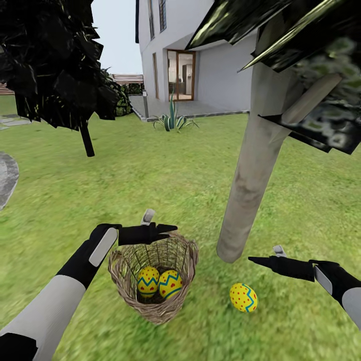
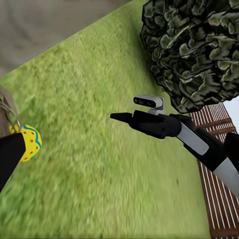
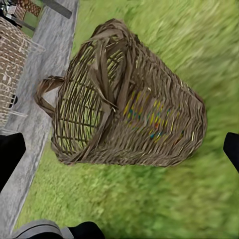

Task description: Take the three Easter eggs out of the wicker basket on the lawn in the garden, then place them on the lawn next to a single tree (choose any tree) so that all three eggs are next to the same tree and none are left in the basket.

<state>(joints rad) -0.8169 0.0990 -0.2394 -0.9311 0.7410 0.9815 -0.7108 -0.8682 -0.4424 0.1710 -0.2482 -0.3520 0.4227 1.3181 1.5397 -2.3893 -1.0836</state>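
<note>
**Garden surroundings**

A white 2-storey house (image 1: 200, 55) stands at the far end, with a wood-framed glass door (image 1: 181, 75) facing a grey paved terrace (image 1: 175, 108). A spiky agave-like plant (image 1: 173, 120) grows at the terrace edge. A black-leaved tree (image 1: 55, 65) with a thin dark trunk stands to the left. A grey paved patch (image 1: 7, 175) curves in at the left edge. A brown slatted fence (image 2: 216, 164) runs beside dark foliage. The sky is pale and overcast.

Mottled green lawn (image 1: 165, 170). A wicker basket (image 1: 155, 301) stands on it near a tree trunk (image 1: 250, 190). One egg (image 1: 243, 297) lies on the grass in front of the trunk.
</note>
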